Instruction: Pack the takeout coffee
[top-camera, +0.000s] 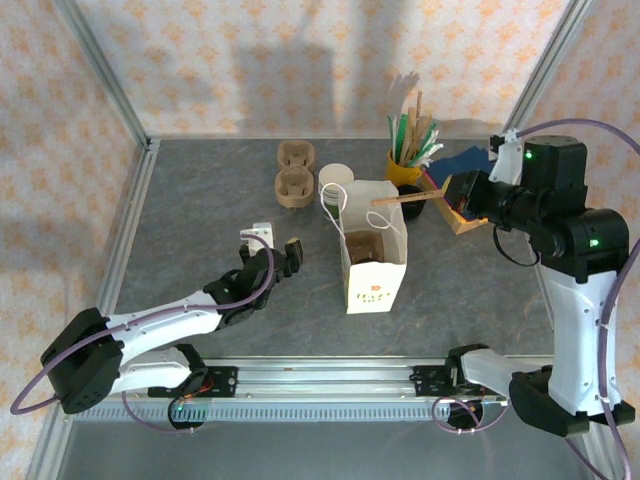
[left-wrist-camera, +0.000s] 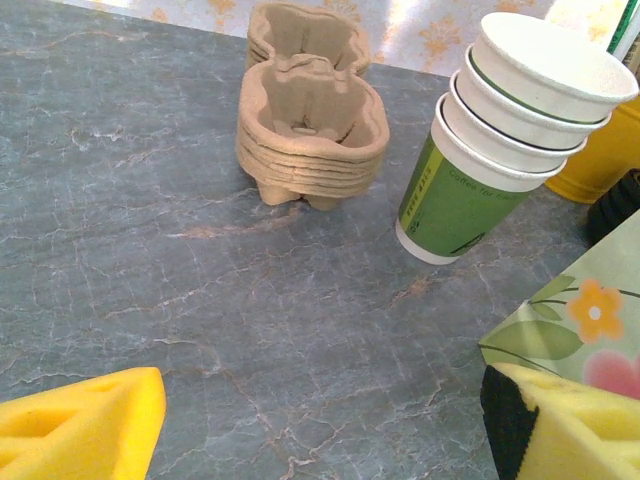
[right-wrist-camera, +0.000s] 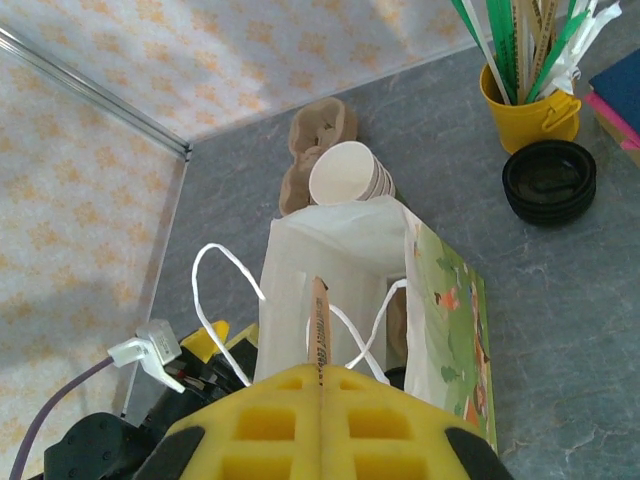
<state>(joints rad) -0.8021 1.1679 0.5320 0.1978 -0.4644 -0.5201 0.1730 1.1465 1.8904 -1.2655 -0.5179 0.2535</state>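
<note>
Top external view: a stir stick (top-camera: 405, 200) held over the open paper bag (top-camera: 378, 285) on a grey table (top-camera: 200, 200).
The right gripper (top-camera: 452, 195), its pads pressed tight on the stir stick, holds it level above the bag's mouth. The takeout coffee (top-camera: 366, 262) stands inside the bag, its black lid in shadow. The left gripper (top-camera: 280, 250) sits just left of the bag, jaws wide and empty, facing a stack of cups (left-wrist-camera: 500, 140) and a pile of cup carriers (left-wrist-camera: 310, 120).
</note>
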